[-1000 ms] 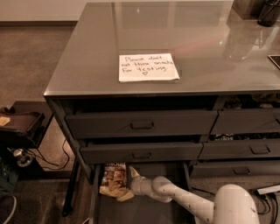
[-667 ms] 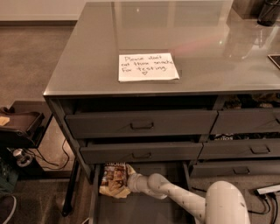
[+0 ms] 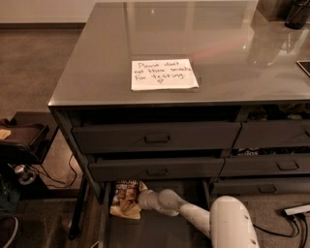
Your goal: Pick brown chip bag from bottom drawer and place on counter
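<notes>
The brown chip bag (image 3: 125, 198) lies at the back left of the open bottom drawer (image 3: 155, 231), its cream ends and dark centre panel facing up. My gripper (image 3: 142, 198) reaches into the drawer from the lower right on a white arm and sits against the bag's right edge. The glossy dark grey counter (image 3: 218, 43) spreads above the drawers and bears a white handwritten note (image 3: 163, 74).
Two handled drawers (image 3: 156, 138) stand partly open above the bottom drawer, overhanging its back part. Narrower drawers (image 3: 271, 164) are on the right. A dark object (image 3: 296, 13) stands at the counter's far right corner. Cables and a low shelf (image 3: 24, 145) sit on the floor to the left.
My gripper and forearm have moved left toward the bag and now rest against its right edge. The bag has stayed in about the same place.
</notes>
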Robot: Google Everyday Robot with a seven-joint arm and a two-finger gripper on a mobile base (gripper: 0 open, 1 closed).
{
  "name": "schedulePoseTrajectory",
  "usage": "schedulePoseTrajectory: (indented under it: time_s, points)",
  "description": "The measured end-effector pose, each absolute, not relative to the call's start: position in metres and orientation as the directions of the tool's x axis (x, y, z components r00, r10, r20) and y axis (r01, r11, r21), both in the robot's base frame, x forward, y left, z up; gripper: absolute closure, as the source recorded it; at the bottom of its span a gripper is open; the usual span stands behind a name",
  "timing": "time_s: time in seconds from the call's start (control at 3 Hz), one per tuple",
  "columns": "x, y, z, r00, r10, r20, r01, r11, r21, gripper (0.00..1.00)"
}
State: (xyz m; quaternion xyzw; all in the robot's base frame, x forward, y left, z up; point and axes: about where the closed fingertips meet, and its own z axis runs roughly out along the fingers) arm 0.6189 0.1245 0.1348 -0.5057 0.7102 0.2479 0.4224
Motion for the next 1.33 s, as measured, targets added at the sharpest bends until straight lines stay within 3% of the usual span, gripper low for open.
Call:
schedulePoseTrajectory:
  time_s: [0.33, 1.33]
  points:
    - [0.629, 0.126, 0.116, -0.162, -0.516, -0.841, -0.921, 0.384, -0.059, 0.0]
    - [0.619, 0.137, 0.151, -0.128, -0.454, -0.882, -0.928, 0.37, -0.055, 0.64]
